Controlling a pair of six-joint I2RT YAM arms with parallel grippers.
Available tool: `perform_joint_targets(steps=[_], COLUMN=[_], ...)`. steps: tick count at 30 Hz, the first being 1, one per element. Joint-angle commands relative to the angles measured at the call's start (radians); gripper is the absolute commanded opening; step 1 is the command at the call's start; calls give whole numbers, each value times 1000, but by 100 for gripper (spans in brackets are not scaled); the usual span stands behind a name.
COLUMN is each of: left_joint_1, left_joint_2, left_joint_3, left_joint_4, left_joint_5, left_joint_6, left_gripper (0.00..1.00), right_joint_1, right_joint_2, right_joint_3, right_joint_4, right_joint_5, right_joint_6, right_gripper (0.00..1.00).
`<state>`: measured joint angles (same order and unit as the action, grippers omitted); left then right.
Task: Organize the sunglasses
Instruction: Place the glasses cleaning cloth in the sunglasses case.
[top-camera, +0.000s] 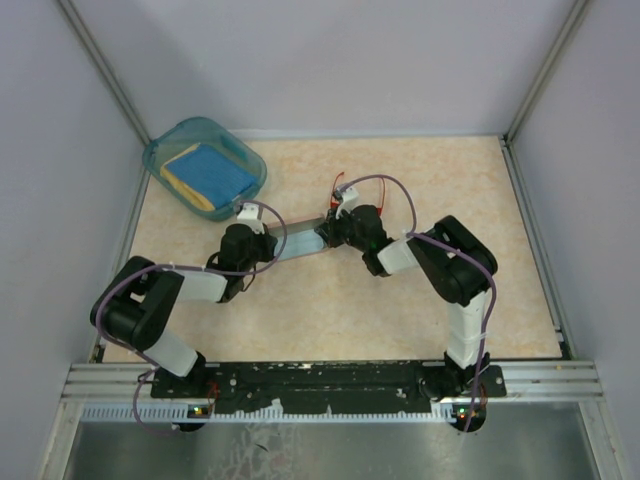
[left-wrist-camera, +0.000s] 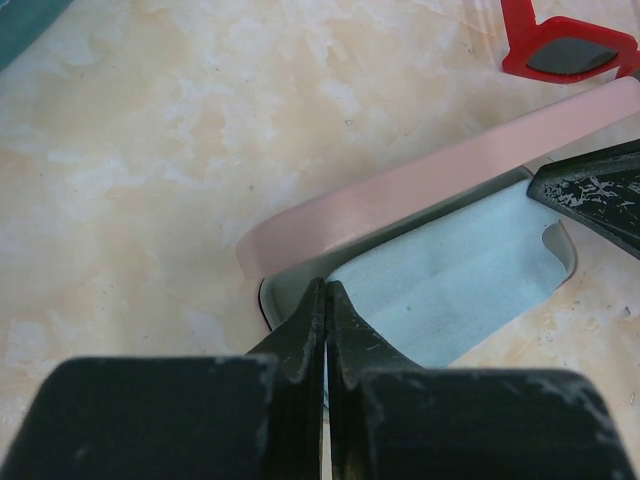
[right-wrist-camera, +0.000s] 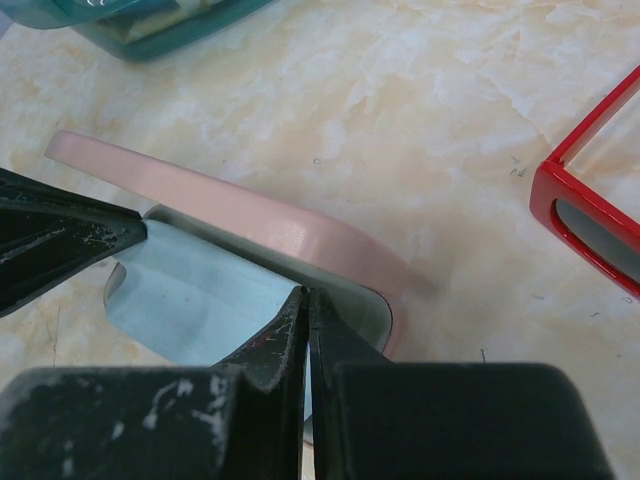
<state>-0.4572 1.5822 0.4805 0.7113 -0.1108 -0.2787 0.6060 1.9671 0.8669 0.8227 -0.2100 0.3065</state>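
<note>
Both hands are pinched fully shut, each holding a corner of the blue cloth. The left hand (left-wrist-camera: 326, 288) and right hand (right-wrist-camera: 306, 295) have their tips at opposite ends of the open pink case (left-wrist-camera: 420, 185), over its blue cloth (left-wrist-camera: 460, 270). The sunglasses (left-wrist-camera: 570, 52) lie on the bench (left-wrist-camera: 150, 150), ahead and right of each hand, not yet packed.

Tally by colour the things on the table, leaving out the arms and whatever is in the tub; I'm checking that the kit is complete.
Red: 1, the sunglasses
Pink: 1, the case, lying open
Light blue: 1, the cloth inside the case
Teal: 1, the tub
Total: 4
</note>
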Motion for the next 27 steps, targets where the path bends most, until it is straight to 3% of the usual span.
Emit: perform_joint_targets(steps=[1, 27], left_joint_1=[9, 10], left_joint_2=[14, 25], left_joint_3=[30, 41], left_joint_4=[13, 4], left_joint_5=[-2, 1], left_joint_6=[11, 14], left_gripper=[0, 0], right_joint_1=[-3, -11], right_joint_2=[9, 26], right_joint_3=[46, 66], right_joint_4=[52, 40], right_joint_5=[23, 14], right_joint_6=[-23, -14], right_gripper=[0, 0])
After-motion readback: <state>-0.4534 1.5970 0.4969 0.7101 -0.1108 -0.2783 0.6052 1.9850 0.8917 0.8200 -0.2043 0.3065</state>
